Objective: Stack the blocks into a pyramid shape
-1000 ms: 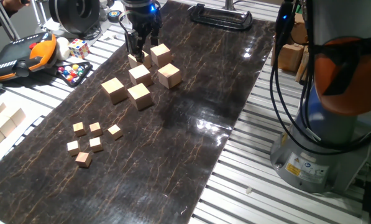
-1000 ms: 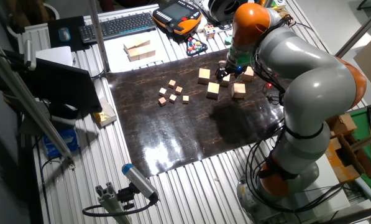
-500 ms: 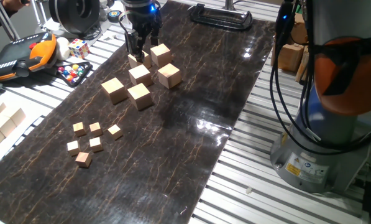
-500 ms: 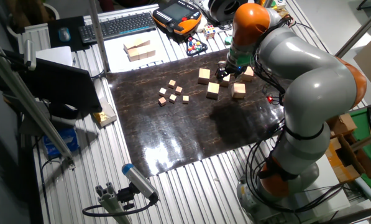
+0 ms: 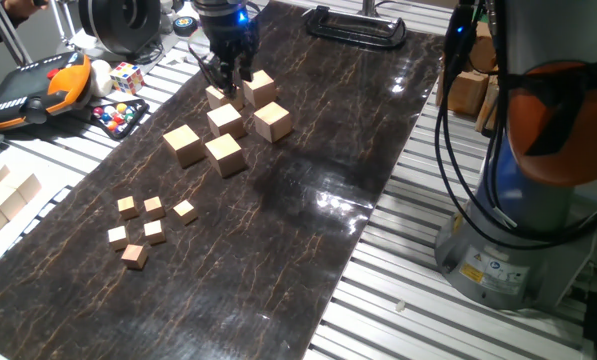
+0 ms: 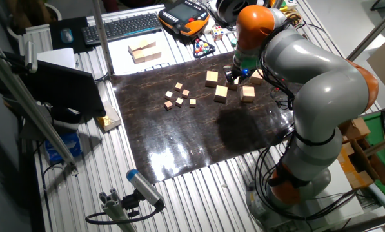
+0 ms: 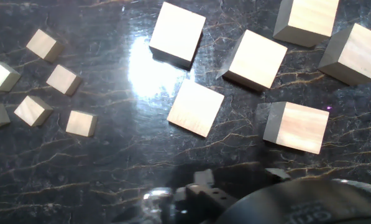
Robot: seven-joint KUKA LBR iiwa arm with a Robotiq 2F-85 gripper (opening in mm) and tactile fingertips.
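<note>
Hangs well above the far end of the dark marbled surface (image 5: 308, 230), on the orange-and-grey KUKA arm (image 6: 308, 71), with the jaws pointing straight down. Hovers well above the rearmost of the blocks (image 7: 196, 107), fingertips only seemingly close to its top as seen from one fixed view. Holds the jaws about half open, closing. Grips nothing, though (all six blocks show on the surface in the hand view).

Lying loose in a tight cluster, those six plain light-tan wooden cubes, each flat on one face and none on top of another. Sit near one another with dark gaps between them in the hand view, turned at slightly different angles. Spread as four in a ragged upper row and two below in that view.

Further toward the near end, well apart from the cluster: a scatter of much smaller wooden cubes (image 5: 153, 207), also flat and unstacked.

Off the dark sheet, on the ribbed metal beside it: a multicoloured puzzle cube (image 5: 127, 76), a tray of coloured balls (image 5: 118, 115), and an orange-and-black teach pendant (image 5: 28, 90). At the far edge, a black clamp (image 5: 356, 25). From the other fixed view, a keyboard (image 6: 124, 27) beyond the sheet.
</note>
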